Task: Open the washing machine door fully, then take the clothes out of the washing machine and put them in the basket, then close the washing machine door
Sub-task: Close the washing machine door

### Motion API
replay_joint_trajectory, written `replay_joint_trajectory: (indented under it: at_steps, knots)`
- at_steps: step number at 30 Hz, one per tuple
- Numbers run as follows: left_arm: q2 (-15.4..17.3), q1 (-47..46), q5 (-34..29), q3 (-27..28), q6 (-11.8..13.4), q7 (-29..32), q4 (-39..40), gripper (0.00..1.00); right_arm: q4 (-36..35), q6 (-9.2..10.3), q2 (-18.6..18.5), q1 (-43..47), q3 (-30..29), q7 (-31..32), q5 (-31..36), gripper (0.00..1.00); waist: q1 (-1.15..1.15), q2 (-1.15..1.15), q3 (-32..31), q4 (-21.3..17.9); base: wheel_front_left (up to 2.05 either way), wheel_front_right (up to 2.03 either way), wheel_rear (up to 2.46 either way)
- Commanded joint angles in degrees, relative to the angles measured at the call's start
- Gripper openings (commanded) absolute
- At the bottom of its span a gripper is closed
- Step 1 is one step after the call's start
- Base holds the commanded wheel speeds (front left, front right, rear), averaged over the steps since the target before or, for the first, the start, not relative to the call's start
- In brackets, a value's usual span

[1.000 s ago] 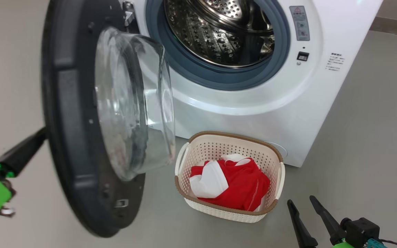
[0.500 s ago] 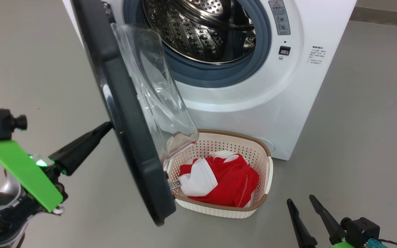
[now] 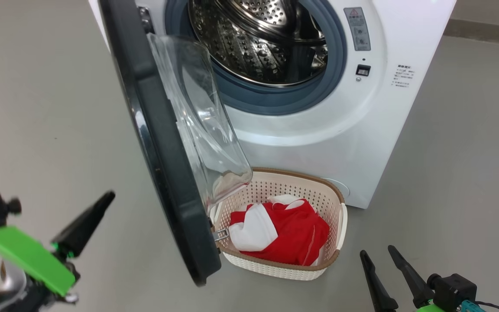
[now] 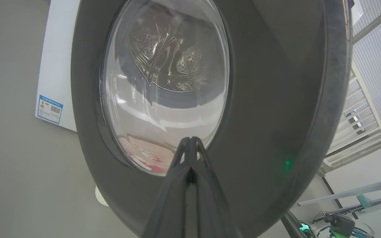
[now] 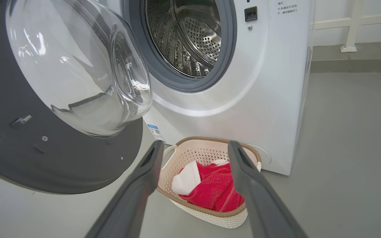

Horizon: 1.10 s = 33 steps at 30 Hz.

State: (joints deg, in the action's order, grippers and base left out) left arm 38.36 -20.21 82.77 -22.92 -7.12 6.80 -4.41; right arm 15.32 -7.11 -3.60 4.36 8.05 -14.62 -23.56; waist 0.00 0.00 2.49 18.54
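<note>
Swung partway shut since a second ago, the washing machine door (image 3: 163,173) stands edge-on at ten o'clock of the basket (image 3: 275,272) holding the clothes (image 3: 293,234); my closed left fingers (image 3: 87,219) have drawn clear of it. I'd push its outer rim again, steadily, until latched. My right fingers (image 3: 373,277) gape, empty.

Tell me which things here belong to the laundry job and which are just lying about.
Job: washing machine door, washing machine, clothes, basket.
Just about: blue label sticker, warning label, white railing.
</note>
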Motion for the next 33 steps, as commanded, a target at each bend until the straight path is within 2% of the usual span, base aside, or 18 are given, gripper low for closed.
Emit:
replay_joint_trajectory:
  at_steps: [1,4,6,8,10,14,17,20,21,27,31,33]
  knots:
    - [1.72,0.27,0.6,2.77,-0.36,-1.59,-0.4,0.0,-1.23,-0.37,-0.51,-0.89,1.39,-0.38,0.05,1.0,0.0,0.0,-0.52,0.43,0.0,0.0,0.0]
    - [1.11,3.2,0.88,2.67,-0.36,-3.95,-3.0,0.06,-1.08,-0.37,-0.85,-1.04,2.03,-0.38,-0.07,1.0,0.0,0.0,-0.91,0.73,0.0,0.0,0.0]
    - [0.55,4.94,0.77,2.42,-0.36,-5.69,-4.79,0.14,-0.99,-0.37,-1.14,-1.3,2.21,-0.38,-0.15,1.0,0.0,0.0,-1.06,1.08,0.0,0.0,0.0]
    - [-0.12,6.42,0.48,1.94,-0.36,-7.49,-6.44,0.14,-0.99,-0.37,-1.4,-1.62,2.34,-0.38,-0.21,1.0,0.0,0.0,-1.09,1.41,0.0,0.0,0.0]
    - [-0.51,7.59,-0.21,1.18,-0.36,-8.98,-8.19,0.24,-0.94,-0.37,-1.65,-1.91,2.34,-0.38,-0.28,1.0,0.0,0.0,-1.01,1.77,0.0,0.0,0.0]
    - [-1.71,9.36,-1.67,-0.69,-0.36,-12.04,-11.6,0.48,-0.83,-0.37,-1.86,-1.99,2.47,-0.38,-0.36,1.0,0.0,0.0,-1.16,2.32,0.0,0.0,0.0]
    - [-3.48,10.59,-0.95,-1.16,-0.36,-14.7,-13.43,0.59,-0.75,-0.37,-1.94,-1.9,2.54,-0.38,-0.46,1.0,0.0,0.0,-1.31,2.5,0.0,0.0,0.0]
    - [-4.93,12.07,0.33,-1.26,-0.36,-17.23,-13.78,0.95,-0.56,-0.37,-1.9,-1.75,2.78,-0.38,-0.58,1.0,0.0,0.0,-1.6,2.36,0.0,0.0,0.0]
    - [-5.09,12.71,0.54,-1.19,-0.36,-17.99,-13.94,1.0,-0.53,-0.37,-1.87,-1.72,2.84,-0.38,-0.6,1.0,0.0,0.0,-1.61,2.25,0.0,0.0,0.0]
    - [-5.78,14.68,-1.34,-1.59,-0.36,-20.76,-14.63,1.0,-0.54,-0.37,-1.74,-1.5,2.54,-0.38,-0.59,1.0,0.0,0.0,-1.44,1.95,0.0,0.0,0.0]
    - [-6.71,14.67,-7.56,-1.44,-0.36,-21.69,-17.74,1.0,-0.46,-0.37,-1.63,-1.42,2.17,-0.38,-0.56,1.0,0.0,0.0,-1.38,1.68,0.0,0.0,0.0]
    - [-8.17,14.37,-11.66,1.03,-0.36,-21.75,-18.85,1.0,-0.5,-0.37,-1.55,-1.31,1.92,-0.38,-0.55,1.0,0.0,0.0,-1.37,1.56,0.0,0.0,0.0]
